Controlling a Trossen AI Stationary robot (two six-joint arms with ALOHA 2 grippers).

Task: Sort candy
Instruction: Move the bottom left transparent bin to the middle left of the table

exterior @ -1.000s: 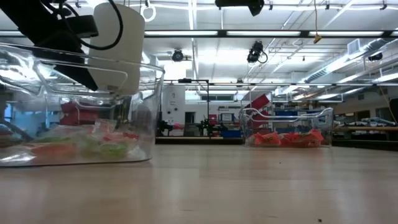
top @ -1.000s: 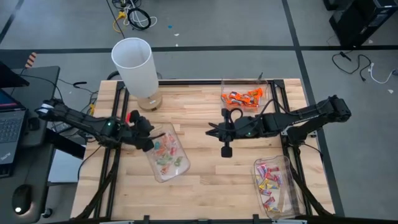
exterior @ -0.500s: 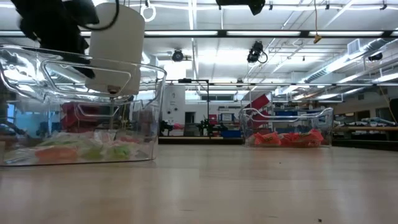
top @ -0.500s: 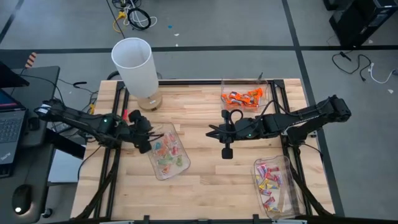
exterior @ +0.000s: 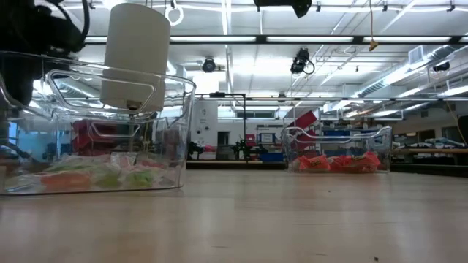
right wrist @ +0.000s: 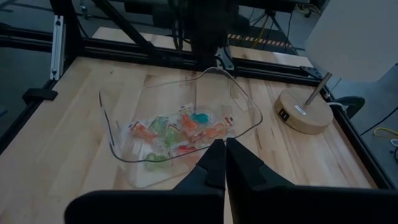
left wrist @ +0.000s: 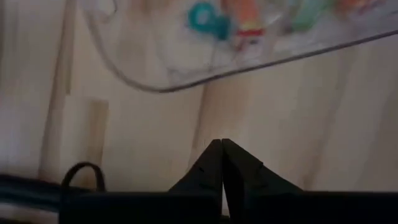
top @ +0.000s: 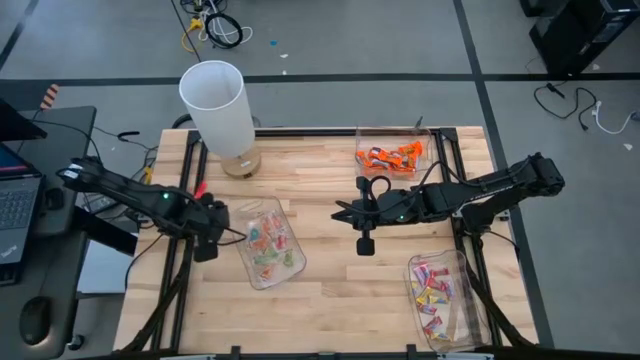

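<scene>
the candy [top: 268,245] lay mixed in a clear tray [top: 290,270] near my left side of the table [top: 330,290]. my left gripper [top: 207,245] was shut tight and held nothing, just beside that tray's edge. my right gripper [top: 342,211] was shut and empty too, over the middle. i thought each sweet was light, small and slippery in its crinkly wrapper, so i would pinch one by its fat middle.

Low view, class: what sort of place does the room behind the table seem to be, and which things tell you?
Probably a workshop or robotics lab. Long strip lights run along the ceiling, benches with equipment stand at the back, and loose cables lie on the grey floor beyond the wooden table.
</scene>
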